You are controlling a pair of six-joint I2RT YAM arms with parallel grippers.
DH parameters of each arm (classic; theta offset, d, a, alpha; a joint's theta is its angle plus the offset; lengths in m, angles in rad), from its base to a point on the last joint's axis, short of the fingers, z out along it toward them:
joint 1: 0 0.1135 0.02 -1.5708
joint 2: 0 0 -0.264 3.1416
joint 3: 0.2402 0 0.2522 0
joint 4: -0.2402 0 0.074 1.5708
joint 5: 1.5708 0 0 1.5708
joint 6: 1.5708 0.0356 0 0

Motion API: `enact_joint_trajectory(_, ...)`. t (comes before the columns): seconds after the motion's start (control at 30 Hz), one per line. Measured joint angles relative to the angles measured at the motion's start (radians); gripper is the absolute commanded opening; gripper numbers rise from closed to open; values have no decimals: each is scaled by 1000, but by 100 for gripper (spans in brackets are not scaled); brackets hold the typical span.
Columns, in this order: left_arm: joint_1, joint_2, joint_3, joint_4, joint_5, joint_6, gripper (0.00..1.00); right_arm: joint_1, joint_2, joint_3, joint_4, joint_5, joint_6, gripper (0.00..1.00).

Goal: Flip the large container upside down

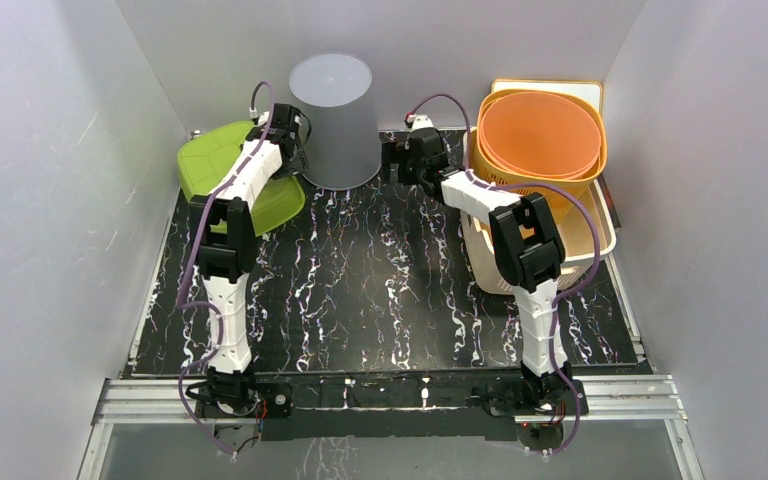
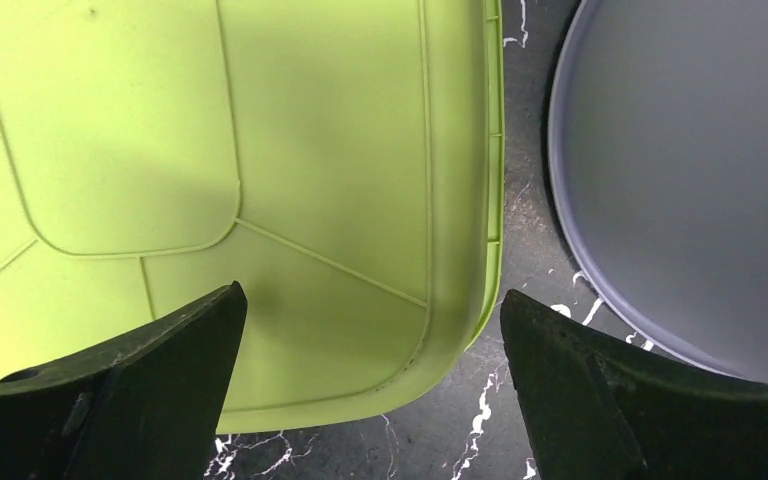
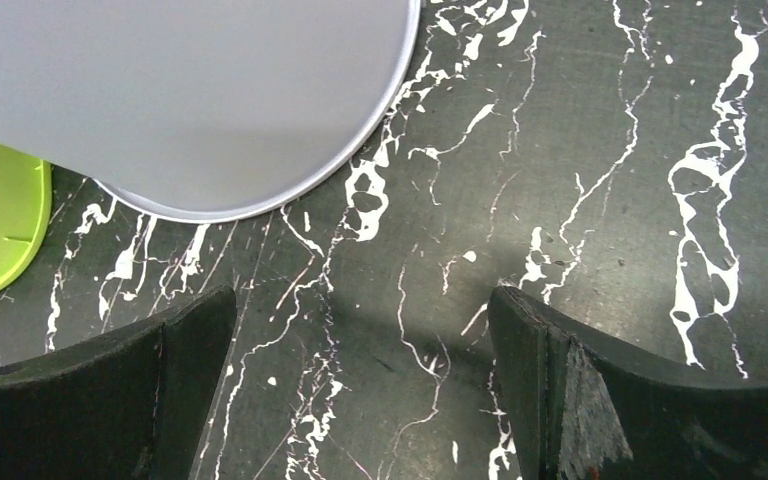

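Top view: I see the container (image 1: pixel 332 120), grey and tapered, standing at the back centre of the table (image 1: pixel 380 280), wide rim down on the black marbled top and closed flat end up. My left gripper (image 2: pixel 370 295) hangs at the container's left side, jaws spread wide with nothing between them. In its wrist view the fingers (image 2: pixel 140 400) frame the corner of a green bin (image 1: pixel 215 160), and the grey wall fills the right edge, beside the right finger. I cannot tell whether that finger touches the wall. The bin sits at the back left, just beside the container, with a thin strip of table showing between the two in the left wrist view. My right gripper (image 3: pixel 362 295) is at the container's right side, low over the table and likewise wide open and empty. Its wrist view shows bare marbled surface between the fingers, with the container's rim curving across the upper left, apart from both tips, and a sliver of green bin at the far left edge. At the back right an orange bowl (image 1: pixel 540 130) rests on a cream basket (image 1: pixel 580 245), part of which lies behind the right arm in the top view. Both arms reach from their bases at the near edge towards the back of the table, one on each side of the container.
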Motion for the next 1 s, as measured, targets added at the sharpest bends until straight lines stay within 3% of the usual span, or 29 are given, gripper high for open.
enact_joint_trajectory(0.23,1,-8,-16,-49,-35,17,98,-18,0,-6,2,-1,0,98)
enact_joint_trajectory(0.57,38,-138,-261,20,-100,142,98,-21,-4,-32,11,-19,6,98)
enact_joint_trajectory(0.77,54,-173,-284,48,-106,239,98,-19,-3,-20,2,-10,21,98)
enact_joint_trajectory(0.87,57,-224,-284,64,-85,276,98,-18,29,65,-12,29,33,98)
enact_joint_trajectory(1.0,58,-313,-252,86,-43,289,98,-12,164,320,-37,100,33,98)
